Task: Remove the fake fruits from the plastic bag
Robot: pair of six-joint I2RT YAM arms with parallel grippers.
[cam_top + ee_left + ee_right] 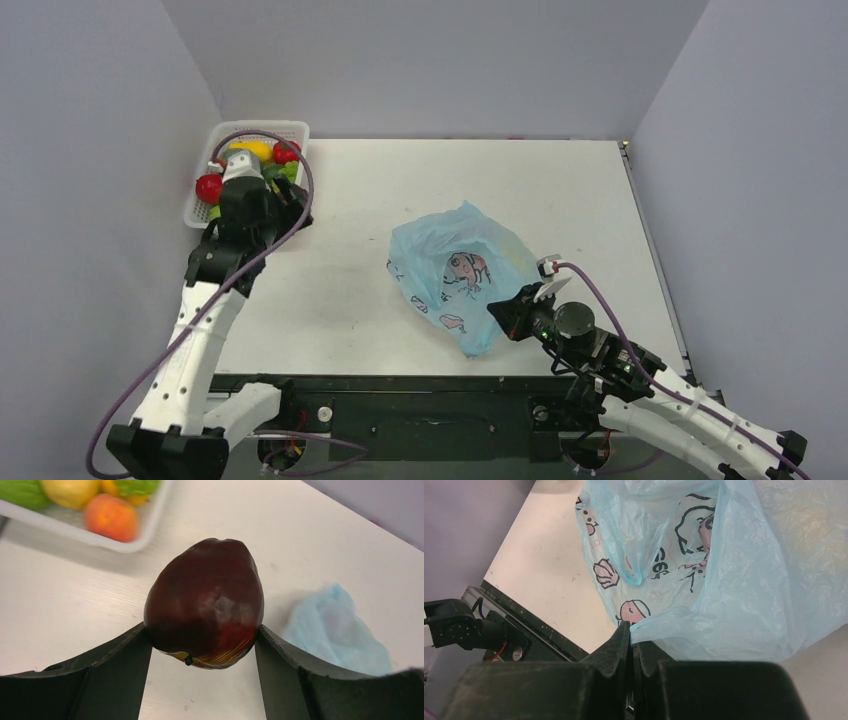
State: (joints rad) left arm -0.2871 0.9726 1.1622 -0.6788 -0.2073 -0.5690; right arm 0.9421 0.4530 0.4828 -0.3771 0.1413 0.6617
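Left gripper (202, 632): fingers clamped on both sides of a dark purplish-brown fake fruit (205, 595), stem end toward the wrist camera. The fruit is held over the white table (60, 605), just beside the white basket (105, 541). The basket holds a peach-coloured fruit (111, 517), a yellow fruit (70, 491) and green pieces.

Right gripper (630, 639): jaws pressed together, pinching a fold at the near edge of the light-blue plastic bag (744, 570). The bag lies crumpled on the table, centre-right, well apart from the basket. Its contents cannot be made out.

White basket (265, 125), far-left on table (520, 180)
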